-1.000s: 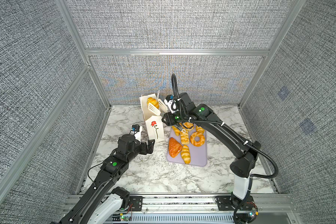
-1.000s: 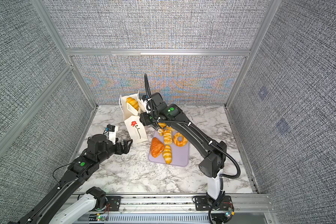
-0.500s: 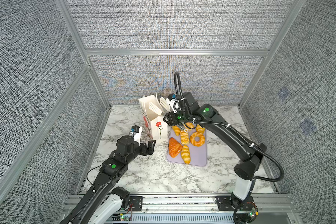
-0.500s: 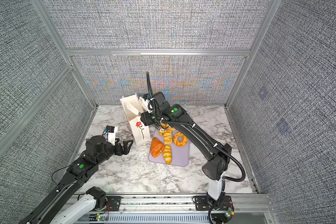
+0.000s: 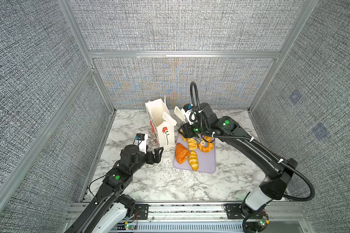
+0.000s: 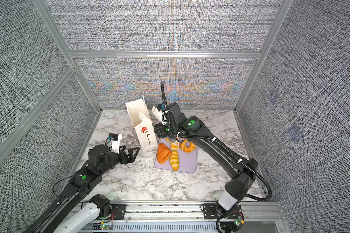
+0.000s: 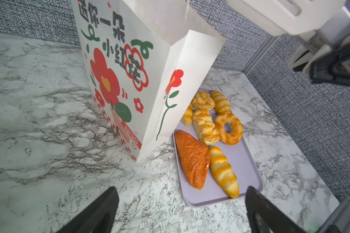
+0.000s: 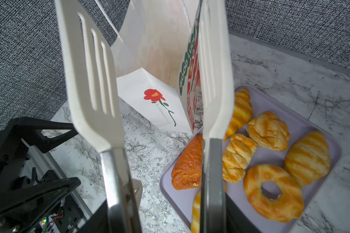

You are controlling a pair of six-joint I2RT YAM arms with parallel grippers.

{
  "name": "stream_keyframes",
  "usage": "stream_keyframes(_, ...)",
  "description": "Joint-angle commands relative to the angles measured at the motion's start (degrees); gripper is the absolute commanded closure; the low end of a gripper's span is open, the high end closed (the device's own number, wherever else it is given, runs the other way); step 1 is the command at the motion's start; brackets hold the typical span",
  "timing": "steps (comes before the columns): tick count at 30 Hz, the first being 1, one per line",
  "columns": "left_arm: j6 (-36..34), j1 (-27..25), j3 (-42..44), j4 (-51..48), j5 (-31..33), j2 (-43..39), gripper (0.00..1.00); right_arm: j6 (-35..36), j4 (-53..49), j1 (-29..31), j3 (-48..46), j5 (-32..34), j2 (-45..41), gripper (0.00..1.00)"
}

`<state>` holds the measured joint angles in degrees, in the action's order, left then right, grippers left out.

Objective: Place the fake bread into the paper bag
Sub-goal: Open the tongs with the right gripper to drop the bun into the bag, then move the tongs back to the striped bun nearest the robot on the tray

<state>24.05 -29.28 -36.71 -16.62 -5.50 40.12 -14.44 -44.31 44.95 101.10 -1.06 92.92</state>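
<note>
The white paper bag stands upright with its mouth open; its inside bottom is hidden. Several pieces of fake bread lie on the lilac tray: an orange-brown triangle, a striped loaf, a ring and croissants. My right gripper is shut on the metal handles of white slotted tongs, whose blades stand apart and empty beside the bag's mouth. My left gripper is open, low, in front of the bag.
Marble tabletop enclosed by grey fabric walls with aluminium posts. The tray touches the bag's right side. The right arm's cable loop rises behind the tongs.
One second ago a yellow bread sat between the tong blades over the bag's mouth; now the blades are empty and have shifted right, off the mouth. The left arm has barely moved.
</note>
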Motion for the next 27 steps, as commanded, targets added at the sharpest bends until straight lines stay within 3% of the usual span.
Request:
stream_keyframes(1,1.46,-1.61,0.40,2.33,0.95,0.22,0.01,-1.76,2.54,-0.04,-1.78,1.06,-1.85,0.38)
stream_keyframes(10,4.86,-8.22,3.83,4.75,5.23,0.56,0.01,-3.21,-0.92,-0.04,-8.41,6.35,-8.02,0.39)
stream_keyframes(27,5.35,-10.80,3.84,9.97,5.58,4.34,0.01,-10.33,-8.03,-0.48,-22.99,12.73,-16.42,0.39)
